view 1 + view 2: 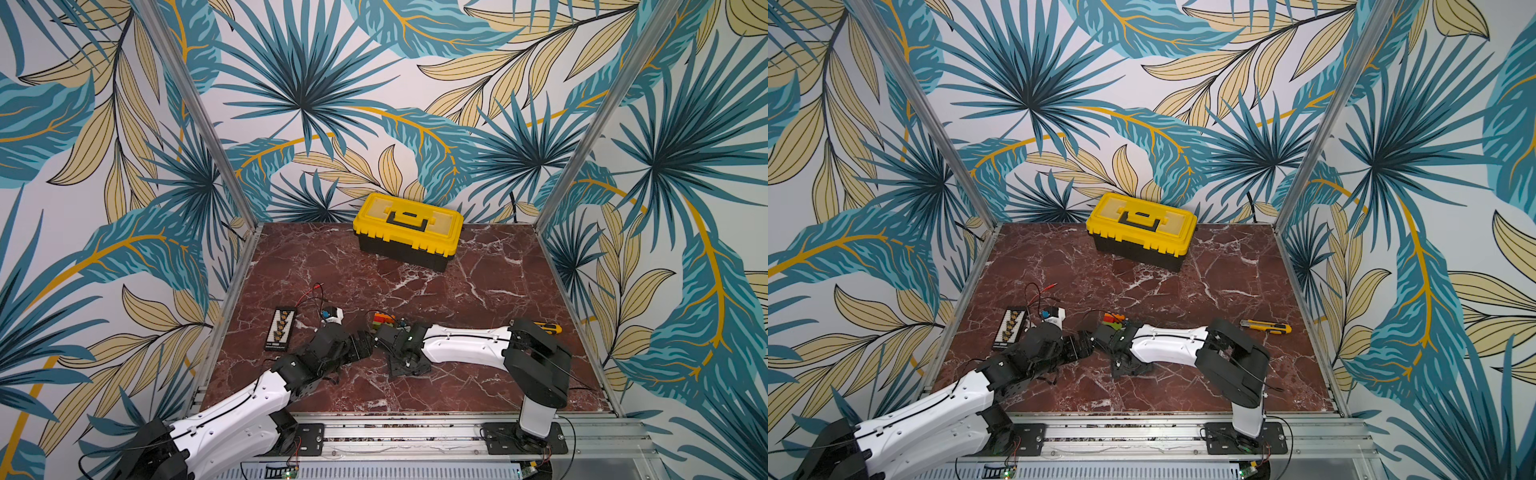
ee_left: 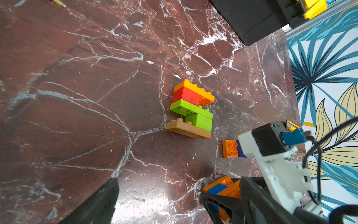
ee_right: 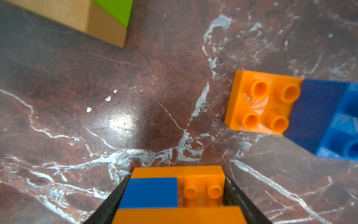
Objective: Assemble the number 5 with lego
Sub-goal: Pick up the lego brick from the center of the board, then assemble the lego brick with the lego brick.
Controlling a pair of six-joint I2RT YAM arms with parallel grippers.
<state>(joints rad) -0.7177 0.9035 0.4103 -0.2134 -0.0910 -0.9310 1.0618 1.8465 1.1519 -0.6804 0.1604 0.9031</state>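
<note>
A lego stack (image 2: pixel 190 108) of orange, red, two lime green and tan bricks lies on the marble; it also shows in both top views (image 1: pixel 383 319) (image 1: pixel 1113 319). Close by lies an orange brick joined to a blue one (image 3: pixel 261 102) (image 2: pixel 230 148). My right gripper (image 3: pixel 177 177) is part open around an orange-and-blue lego piece (image 3: pixel 201 172) (image 2: pixel 219 188), its fingers on both sides, low over the table. My left gripper (image 2: pixel 160 209) stands wide open with nothing between its fingers, just beside the right gripper (image 1: pixel 384 332) and that piece.
A yellow-and-black toolbox (image 1: pixel 407 226) stands at the back of the table. A yellow utility knife (image 1: pixel 1266 327) lies to the right, behind the right arm. A black strip board (image 1: pixel 281 328) and a small white device with red and black wires (image 1: pixel 332 314) lie at the left.
</note>
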